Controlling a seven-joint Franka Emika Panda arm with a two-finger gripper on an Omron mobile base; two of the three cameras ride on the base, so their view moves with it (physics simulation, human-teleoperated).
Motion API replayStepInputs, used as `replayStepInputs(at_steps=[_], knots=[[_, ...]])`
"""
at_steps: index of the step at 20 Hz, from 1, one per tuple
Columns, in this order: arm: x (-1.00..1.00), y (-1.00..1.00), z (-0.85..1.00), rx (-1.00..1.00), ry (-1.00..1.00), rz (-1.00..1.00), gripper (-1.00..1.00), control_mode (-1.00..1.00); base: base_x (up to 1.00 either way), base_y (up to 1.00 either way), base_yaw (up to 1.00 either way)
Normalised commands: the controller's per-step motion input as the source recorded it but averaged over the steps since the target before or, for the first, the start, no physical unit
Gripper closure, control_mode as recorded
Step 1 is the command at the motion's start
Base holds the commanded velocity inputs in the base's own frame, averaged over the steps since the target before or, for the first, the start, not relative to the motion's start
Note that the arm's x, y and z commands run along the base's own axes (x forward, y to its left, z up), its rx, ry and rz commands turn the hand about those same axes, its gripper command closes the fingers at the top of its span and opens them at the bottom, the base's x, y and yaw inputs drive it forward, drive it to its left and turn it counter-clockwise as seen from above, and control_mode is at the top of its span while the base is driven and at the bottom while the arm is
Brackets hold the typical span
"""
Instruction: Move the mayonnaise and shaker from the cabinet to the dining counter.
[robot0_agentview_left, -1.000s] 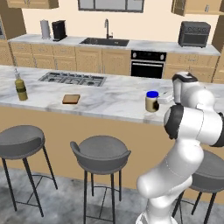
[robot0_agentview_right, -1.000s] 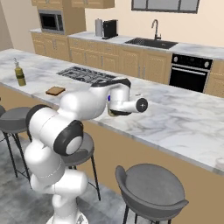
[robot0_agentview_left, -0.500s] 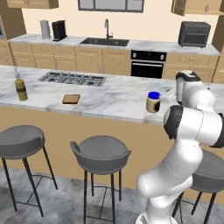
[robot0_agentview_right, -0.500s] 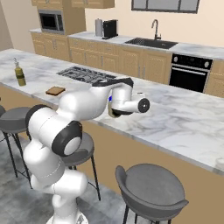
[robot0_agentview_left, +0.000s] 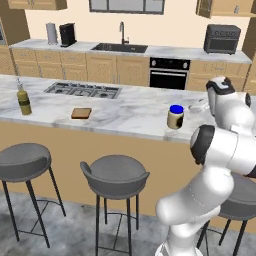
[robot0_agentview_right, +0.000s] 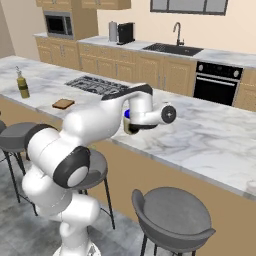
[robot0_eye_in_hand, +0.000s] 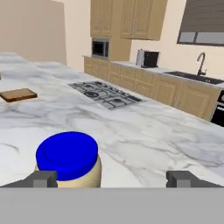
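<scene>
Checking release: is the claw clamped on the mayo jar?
No, the claw stands wide open, fingertips apart, with the mayo jar upright on the counter.

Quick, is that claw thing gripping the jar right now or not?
Gripper: jaws open, holding nothing; the mayonnaise stands free on the dining counter.

No words, numbers or signs can be read anywhere. Dark label on mayonnaise (robot0_agentview_left: 175, 117) too small and blurry; nothing can be made out.

blue-lidded, cream-bodied mayonnaise (robot0_eye_in_hand: 68, 159) on the white-grey veined marble dining counter (robot0_eye_in_hand: 144, 144) (tan wooden front).
</scene>
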Motion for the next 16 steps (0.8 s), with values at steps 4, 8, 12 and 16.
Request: replayStepInputs(at_steps=[4,8,12,16], knots=[[-0.43,0.01,0.46,-0.04,0.12,-0.18,-1.0,-1.0,0.0,0.0,0.0],[-0.47,0.04,0.46,-0.04,0.11,-0.19,-1.0,-1.0,0.0,0.0,0.0],[-0.52,0.09,0.37,-0.11,0.05,-0.18,-1.0,-1.0,0.0,0.0,0.0],[-0.47,0.13,0.35,-0.05,0.05,-0.23,-1.0,-1.0,0.0,0.0,0.0]])
